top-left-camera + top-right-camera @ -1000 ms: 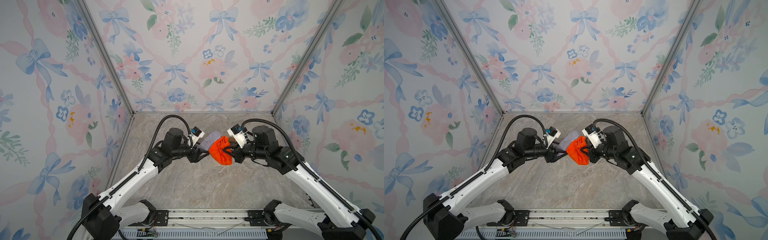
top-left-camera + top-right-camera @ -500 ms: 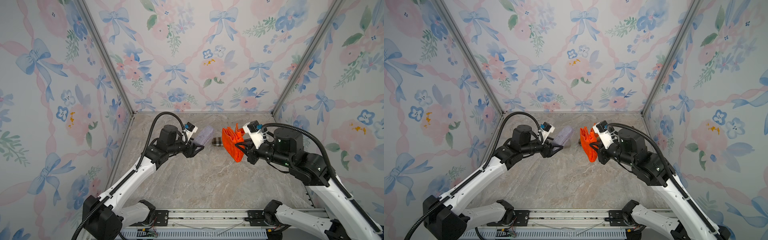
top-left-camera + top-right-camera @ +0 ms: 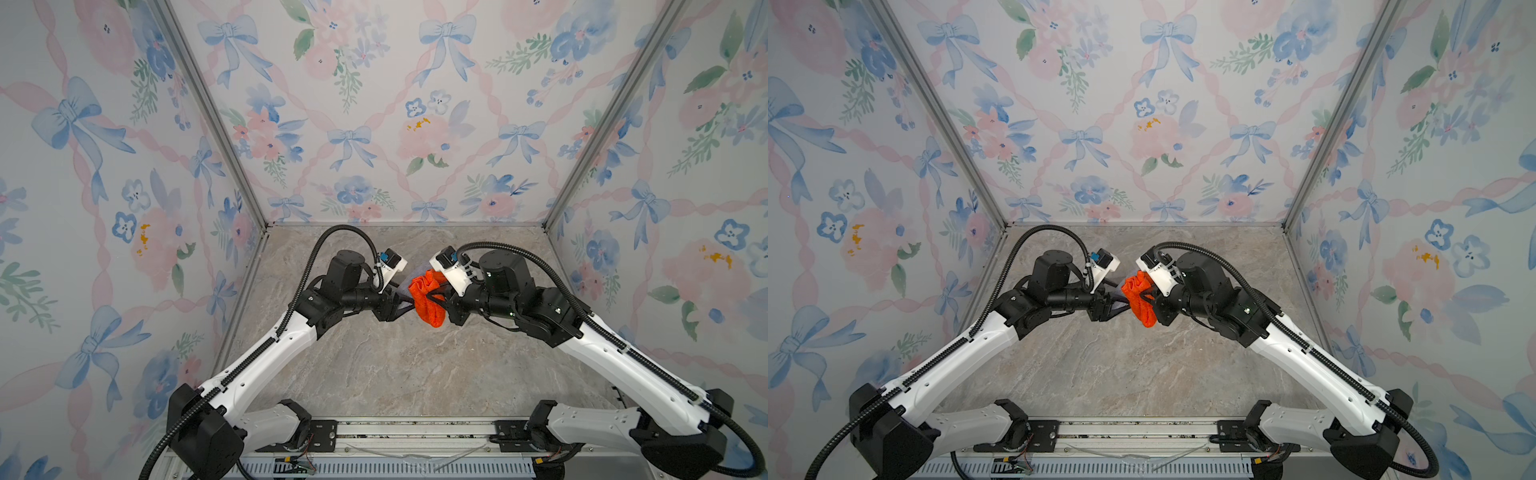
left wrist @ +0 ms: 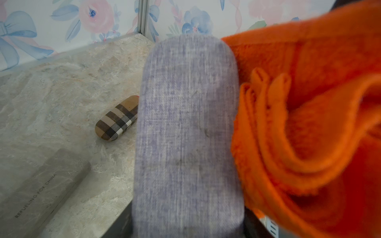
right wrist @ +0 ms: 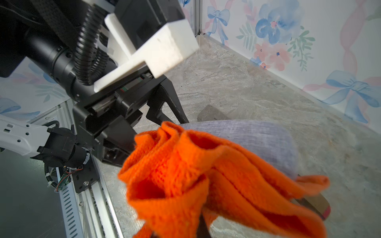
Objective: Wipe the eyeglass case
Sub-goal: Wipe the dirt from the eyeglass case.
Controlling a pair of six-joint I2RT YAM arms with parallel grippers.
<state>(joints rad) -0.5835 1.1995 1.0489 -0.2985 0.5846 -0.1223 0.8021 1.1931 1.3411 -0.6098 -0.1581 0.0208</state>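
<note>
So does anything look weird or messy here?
Nothing is spilled or broken. The lilac woven-fabric eyeglass case shows faint dark smudges near its middle, and the bunched orange knitted cloth touches its side.

A bunched orange cloth (image 5: 185, 175) is seen pressed against the lilac-grey eyeglass case (image 5: 257, 140), which is gripped at one end by the left gripper (image 5: 153, 128). A flat grey box (image 5: 210, 115) is seen lying on the surface (image 5: 247, 82) behind.

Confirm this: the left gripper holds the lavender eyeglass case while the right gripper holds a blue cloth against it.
Wrong colour: the cloth is orange, not blue, as the left wrist view shows. The left gripper does hold the lavender eyeglass case, and the right gripper holds the cloth against it.
</note>
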